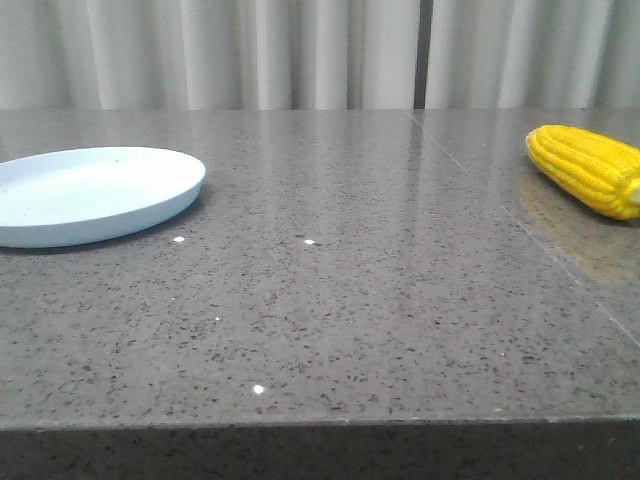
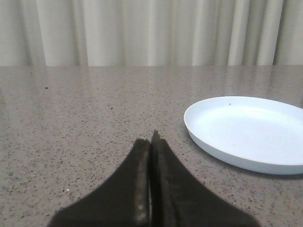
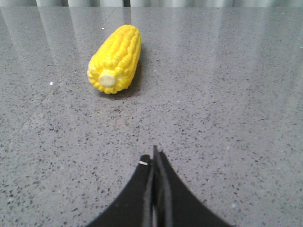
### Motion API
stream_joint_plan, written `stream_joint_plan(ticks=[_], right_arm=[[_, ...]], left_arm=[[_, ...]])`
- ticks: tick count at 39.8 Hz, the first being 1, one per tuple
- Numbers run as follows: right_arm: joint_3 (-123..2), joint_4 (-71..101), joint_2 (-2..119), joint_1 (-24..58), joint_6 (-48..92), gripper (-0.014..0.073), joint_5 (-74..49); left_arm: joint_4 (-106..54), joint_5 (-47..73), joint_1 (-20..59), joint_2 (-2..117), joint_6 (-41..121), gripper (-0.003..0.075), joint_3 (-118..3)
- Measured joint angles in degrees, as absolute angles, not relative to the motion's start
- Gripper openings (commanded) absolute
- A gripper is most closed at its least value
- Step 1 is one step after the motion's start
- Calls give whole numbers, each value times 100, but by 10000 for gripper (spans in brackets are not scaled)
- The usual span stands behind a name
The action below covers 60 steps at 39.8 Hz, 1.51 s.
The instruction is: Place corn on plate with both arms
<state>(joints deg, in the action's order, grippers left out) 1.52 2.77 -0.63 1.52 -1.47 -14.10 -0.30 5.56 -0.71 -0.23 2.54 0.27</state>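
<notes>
The yellow corn [image 1: 588, 168] lies on the grey speckled table at the far right; in the right wrist view the corn [image 3: 116, 58] lies ahead of the fingers, its pale stub end facing the camera. The pale blue plate [image 1: 95, 193] sits at the far left, bare; it also shows in the left wrist view [image 2: 246, 132]. My left gripper [image 2: 151, 142] is shut and holds nothing, well above the table beside the plate. My right gripper [image 3: 154, 158] is shut and holds nothing, well short of the corn. Neither gripper shows in the front view.
The grey speckled table [image 1: 330, 300] has a seam running down its right side and a front edge close to the camera. Pale curtains [image 1: 300, 50] hang behind the table's far edge.
</notes>
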Motion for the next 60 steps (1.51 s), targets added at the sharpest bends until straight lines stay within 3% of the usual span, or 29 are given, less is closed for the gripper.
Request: stream_joint_plan(ticks=[15,22,33,39,42,45,50,52,54,56,60], right_arm=[[133,277,-63,152,-147,-115,-410],[-815,277,-63,152,-147,-113,-548],[-2817,277,1211,152,-147,-113,-2102],[-3176,277,2024,152,-147,-109,-2279],[-3190,277,2177,152,-147,-66,-2318],[-3190,277,2203,152,-147,48,-2344],[-3195,277,2203,152,-147,358,-2353],[-3204,277,2203,152,-147,443,-2353],[-3204,277,2203,152,-147,496,-2353],[-3204,277,2203,152,-147,519,-2353],[-3204,277,2203,152,-147,519,-2353]], left_arm=[[-30,-41,-71,-23,254,-20,14],[-30,-278,-71,-23,254,-20,-507],[-30,1494,-71,1252,266,-20,-2516],[-30,1837,-71,2101,384,-20,-2834],[-30,1936,-71,2296,406,-12,-2834],[-30,1952,-71,2326,411,71,-2834],[-30,1931,-71,2326,424,411,-2834],[-30,1927,-71,2326,434,554,-2839],[-30,1918,-71,2326,438,639,-2839],[-30,1915,-71,2326,447,682,-2839],[-30,1903,-71,2326,447,669,-2839]])
